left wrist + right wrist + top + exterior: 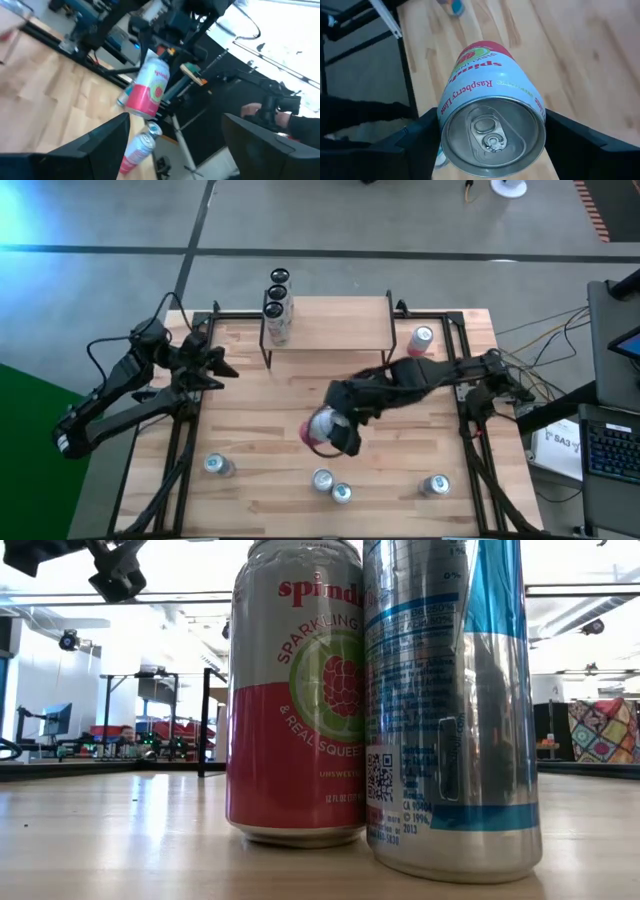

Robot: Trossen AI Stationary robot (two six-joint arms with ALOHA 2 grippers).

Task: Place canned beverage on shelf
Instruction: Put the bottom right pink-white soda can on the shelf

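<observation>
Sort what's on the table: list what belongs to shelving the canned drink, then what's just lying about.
Job in hand:
- pink-and-white can, held by the right gripper
- shelf, three cans already on it

Lying about:
- left gripper, open, empty
- spare cans along the table's near edge
- can beside the shelf

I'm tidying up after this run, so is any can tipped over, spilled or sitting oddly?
No spill or dent shows. The one odd can is the pink raspberry-lime can, held tilted above the mid-table by the right gripper. Other cans stand upright on the table, with three on the shelf. The left gripper waits open at the table's left.
</observation>
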